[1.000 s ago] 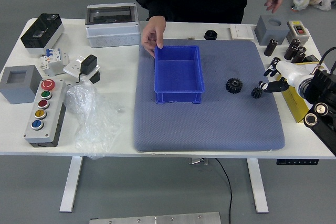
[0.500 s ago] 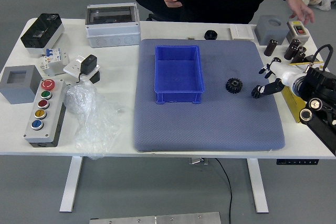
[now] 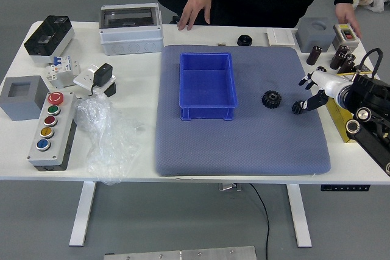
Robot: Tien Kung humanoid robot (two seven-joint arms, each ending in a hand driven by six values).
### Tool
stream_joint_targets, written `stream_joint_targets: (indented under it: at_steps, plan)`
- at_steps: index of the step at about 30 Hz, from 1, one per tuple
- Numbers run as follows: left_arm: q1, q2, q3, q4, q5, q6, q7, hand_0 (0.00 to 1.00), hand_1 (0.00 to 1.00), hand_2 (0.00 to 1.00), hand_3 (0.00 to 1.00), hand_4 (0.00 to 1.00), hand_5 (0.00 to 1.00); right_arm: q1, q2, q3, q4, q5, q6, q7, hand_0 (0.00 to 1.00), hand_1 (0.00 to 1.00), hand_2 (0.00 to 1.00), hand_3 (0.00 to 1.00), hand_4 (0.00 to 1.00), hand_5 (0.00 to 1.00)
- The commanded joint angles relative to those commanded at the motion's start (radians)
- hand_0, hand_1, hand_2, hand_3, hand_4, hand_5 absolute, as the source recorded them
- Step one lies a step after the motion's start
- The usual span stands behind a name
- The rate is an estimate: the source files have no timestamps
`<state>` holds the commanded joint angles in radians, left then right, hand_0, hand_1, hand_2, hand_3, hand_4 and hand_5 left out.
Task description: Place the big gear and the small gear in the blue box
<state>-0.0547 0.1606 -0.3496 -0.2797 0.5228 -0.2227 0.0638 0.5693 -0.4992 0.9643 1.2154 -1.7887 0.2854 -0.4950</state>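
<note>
Black-fingered right hand [image 3: 327, 86] (splayed) reaches the toothed small gear [image 3: 297, 108].

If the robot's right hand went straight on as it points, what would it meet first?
Probably the small gear, seen right by the lower fingertips of the right hand, with the big gear farther left. Height is unclear from this view, so the hand might pass above them.
</note>
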Motion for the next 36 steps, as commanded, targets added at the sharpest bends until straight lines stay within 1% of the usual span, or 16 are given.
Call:
stream_joint_targets:
  at_steps: [11, 12, 17, 18, 23, 24, 29, 30, 36]
  plan:
    - [0.0, -0.004, 0.002, 0.0, -0.001, 0.0, 0.0, 0.888, 0.876, 0.871, 0.854, 0.67, 0.375, 0.021, 0.01, -0.01, -0.061, 0.034, 0.009, 0.019, 0.503, 0.473, 0.762, 0.804, 0.691, 0.154]
    - [0.0, -0.004, 0.002, 0.0, -0.001, 0.0, 0.0, 0.888, 0.876, 0.871, 0.854, 0.67, 0.375, 0.022, 0.012, -0.01, -0.065, 0.037, 0.01, 0.02, 0.506, 0.508, 0.727, 0.757, 0.721, 0.16]
    - [-0.001, -0.004, 0.002, 0.0, -0.001, 0.0, 0.0, 0.888, 0.876, 0.871, 0.854, 0.67, 0.375, 0.023, 0.017, -0.011, -0.079, 0.047, 0.011, 0.023, 0.506, 0.508, 0.727, 0.757, 0.721, 0.16]
    - [-0.001, -0.004, 0.002, 0.0, -0.002, 0.0, 0.0, 0.888, 0.875, 0.871, 0.854, 0.671, 0.377, 0.024, 0.018, -0.011, -0.081, 0.048, 0.011, 0.023, 0.609, 0.589, 0.678, 0.663, 0.729, 0.15]
    - [-0.001, -0.005, 0.002, 0.0, -0.002, 0.0, 0.0, 0.888, 0.875, 0.871, 0.854, 0.671, 0.377, 0.024, 0.019, -0.009, -0.083, 0.049, 0.013, 0.023, 0.609, 0.589, 0.678, 0.663, 0.729, 0.15]
    - [-0.001, -0.005, 0.002, 0.0, -0.002, 0.0, 0.0, 0.888, 0.876, 0.871, 0.854, 0.672, 0.379, 0.025, 0.019, -0.008, -0.081, 0.048, 0.014, 0.022, 0.692, 0.666, 0.709, 0.665, 0.745, 0.158]
    - [-0.001, -0.005, 0.002, 0.0, -0.002, 0.0, 0.0, 0.888, 0.876, 0.871, 0.854, 0.672, 0.379, 0.026, 0.018, -0.005, -0.075, 0.042, 0.019, 0.017, 0.692, 0.666, 0.709, 0.665, 0.745, 0.158]
    - [-0.001, -0.005, 0.002, 0.0, -0.002, 0.0, 0.0, 0.888, 0.875, 0.87, 0.854, 0.672, 0.378, 0.026, 0.017, -0.005, -0.074, 0.041, 0.02, 0.016, 0.701, 0.69, 0.797, 0.785, 0.762, 0.157]
    - [0.0, -0.006, 0.003, 0.0, -0.002, -0.001, 0.0, 0.888, 0.874, 0.871, 0.854, 0.672, 0.379, 0.025, 0.019, -0.004, -0.076, 0.038, 0.018, 0.017, 0.705, 0.698, 0.809, 0.794, 0.759, 0.151]
